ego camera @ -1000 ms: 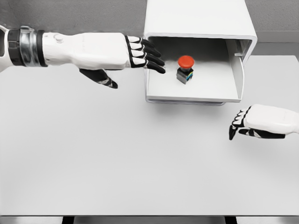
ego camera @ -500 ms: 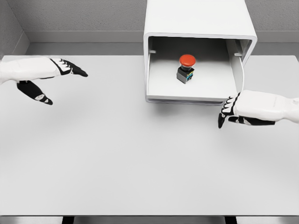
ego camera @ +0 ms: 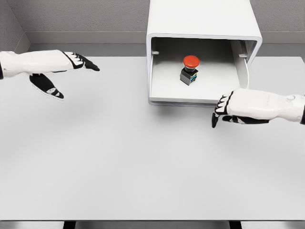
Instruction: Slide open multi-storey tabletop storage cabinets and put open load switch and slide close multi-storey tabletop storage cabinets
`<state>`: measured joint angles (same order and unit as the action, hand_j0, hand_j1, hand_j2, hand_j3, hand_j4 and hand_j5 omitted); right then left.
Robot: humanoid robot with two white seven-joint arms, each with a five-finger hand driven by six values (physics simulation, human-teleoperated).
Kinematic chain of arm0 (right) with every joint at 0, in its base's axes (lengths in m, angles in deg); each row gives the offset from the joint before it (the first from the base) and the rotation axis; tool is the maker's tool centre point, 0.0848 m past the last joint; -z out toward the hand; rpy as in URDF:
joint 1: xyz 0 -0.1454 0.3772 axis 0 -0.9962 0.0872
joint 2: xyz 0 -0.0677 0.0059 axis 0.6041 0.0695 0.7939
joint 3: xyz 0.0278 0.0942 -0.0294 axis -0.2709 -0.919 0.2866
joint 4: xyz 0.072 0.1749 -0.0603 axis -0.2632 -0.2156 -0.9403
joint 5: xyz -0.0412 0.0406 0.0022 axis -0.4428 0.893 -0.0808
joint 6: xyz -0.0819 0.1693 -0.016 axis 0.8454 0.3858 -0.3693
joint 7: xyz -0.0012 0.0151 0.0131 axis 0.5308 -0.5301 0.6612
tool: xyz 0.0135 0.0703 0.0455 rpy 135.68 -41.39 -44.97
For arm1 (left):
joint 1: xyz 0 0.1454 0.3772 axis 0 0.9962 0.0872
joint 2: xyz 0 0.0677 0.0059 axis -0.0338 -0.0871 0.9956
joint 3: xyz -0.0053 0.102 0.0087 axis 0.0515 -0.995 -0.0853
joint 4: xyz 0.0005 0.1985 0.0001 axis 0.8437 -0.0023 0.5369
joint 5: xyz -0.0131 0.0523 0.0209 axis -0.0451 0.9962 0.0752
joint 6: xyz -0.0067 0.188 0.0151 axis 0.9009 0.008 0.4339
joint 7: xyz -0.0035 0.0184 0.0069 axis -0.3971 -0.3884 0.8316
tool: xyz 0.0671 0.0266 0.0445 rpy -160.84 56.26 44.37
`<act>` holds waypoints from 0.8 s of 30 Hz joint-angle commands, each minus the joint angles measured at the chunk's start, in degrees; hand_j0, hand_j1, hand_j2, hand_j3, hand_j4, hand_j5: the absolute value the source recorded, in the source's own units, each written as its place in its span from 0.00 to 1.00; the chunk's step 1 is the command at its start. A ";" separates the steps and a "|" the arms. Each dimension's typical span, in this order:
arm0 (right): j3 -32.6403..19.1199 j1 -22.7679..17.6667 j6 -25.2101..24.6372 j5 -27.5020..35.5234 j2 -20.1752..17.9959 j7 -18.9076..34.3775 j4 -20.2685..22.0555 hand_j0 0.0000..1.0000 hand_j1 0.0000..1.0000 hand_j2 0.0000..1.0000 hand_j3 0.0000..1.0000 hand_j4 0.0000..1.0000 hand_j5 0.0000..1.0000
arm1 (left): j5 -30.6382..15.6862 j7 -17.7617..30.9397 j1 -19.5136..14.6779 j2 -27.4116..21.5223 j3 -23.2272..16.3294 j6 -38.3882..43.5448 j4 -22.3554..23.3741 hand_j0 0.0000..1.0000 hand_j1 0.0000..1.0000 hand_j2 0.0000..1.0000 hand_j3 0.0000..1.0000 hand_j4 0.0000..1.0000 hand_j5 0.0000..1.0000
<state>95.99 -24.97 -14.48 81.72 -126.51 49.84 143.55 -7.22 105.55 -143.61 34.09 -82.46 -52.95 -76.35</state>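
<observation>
White table (ego camera: 119, 162) fills my view. Storage cabinet (ego camera: 204, 24) at far edge, drawer (ego camera: 195, 93) slid out toward me. Left hand (ego camera: 52, 64) hovers over table's left side, well apart from cabinet, fingers extended, thumb dropped, grasping nothing. Right hand (ego camera: 238, 107) at drawer's front right corner, fingers curled downward, empty. Load switch (ego camera: 190, 69), red button up, stands upright inside drawer.

The load switch (ego camera: 190, 69) stands inside the pulled-out drawer (ego camera: 195, 98) of the cabinet (ego camera: 202, 19).
</observation>
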 commanded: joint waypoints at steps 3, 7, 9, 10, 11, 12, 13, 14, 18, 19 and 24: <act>1.42 0.35 -0.15 -0.25 0.92 -0.02 -1.65 0.49 0.49 0.49 0.49 0.49 0.49 | -0.17 -0.01 -0.18 0.23 -3.15 0.10 0.75 1.00 1.00 1.00 1.00 1.00 1.00; 1.51 1.40 -0.15 -0.96 2.15 -0.02 -4.29 0.49 0.49 0.49 0.49 0.49 0.49 | 0.00 -0.01 -0.18 0.23 -3.24 0.10 0.75 1.00 1.00 1.00 1.00 1.00 1.00; 1.69 1.76 -0.15 -1.13 2.68 -0.02 -4.82 0.49 0.49 0.49 0.49 0.49 0.49 | 0.00 -0.01 -0.18 0.23 -3.24 0.10 0.67 1.00 1.00 1.00 1.00 1.00 1.00; 2.12 2.02 -0.15 -1.75 3.03 -0.02 -4.91 0.49 0.49 0.49 0.49 0.49 0.49 | 0.00 -0.01 -0.26 0.23 -3.24 0.10 0.58 1.00 1.00 1.00 1.00 1.00 1.00; 3.09 2.72 -0.15 -2.28 3.65 -0.02 -5.52 0.49 0.49 0.49 0.49 0.49 0.49 | 0.00 -0.01 -0.26 0.23 -3.24 0.10 0.49 1.00 1.00 1.00 1.00 1.00 1.00; 3.62 3.34 -0.15 -2.28 4.35 -0.02 -6.58 0.49 0.49 0.49 0.49 0.49 0.49 | 0.00 -0.01 -0.26 0.23 -3.24 0.10 0.40 1.00 1.00 1.00 1.00 1.00 1.00; 3.62 3.96 -0.15 -2.28 4.70 -0.02 -7.10 0.50 0.50 0.50 0.50 0.50 0.50 | 0.00 -0.01 -0.26 0.23 -3.24 0.10 0.40 1.00 1.00 1.00 1.00 1.00 1.00; 3.62 4.39 -0.15 -2.28 5.14 -0.02 -7.98 0.50 0.50 0.50 0.50 0.50 0.50 | 0.00 -0.01 -0.26 0.31 -3.15 0.10 0.40 1.00 1.00 1.00 1.00 1.00 1.00; 4.94 7.65 -0.15 -2.98 7.43 -0.02 -11.41 0.50 0.50 0.50 0.50 0.50 0.50 | 0.00 -0.01 -0.18 0.31 -3.24 0.10 0.58 1.00 1.00 1.00 1.00 1.00 1.00; 5.82 8.79 -0.15 -3.07 8.13 -0.02 -12.55 0.50 0.50 0.50 0.50 0.50 0.50 | 0.00 -0.01 -0.18 0.31 -3.24 0.10 0.66 1.00 1.00 1.00 1.00 1.00 1.00; 10.03 13.18 -0.15 -3.15 10.59 -0.02 -16.95 0.50 0.50 0.50 0.50 0.50 0.50 | 0.00 -0.01 -0.09 0.31 -3.24 0.10 0.67 1.00 1.00 1.00 1.00 1.00 1.00</act>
<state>104.61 -11.53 -14.49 78.36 -116.97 49.84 128.47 -6.86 105.56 -143.70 34.44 -85.75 -53.00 -75.70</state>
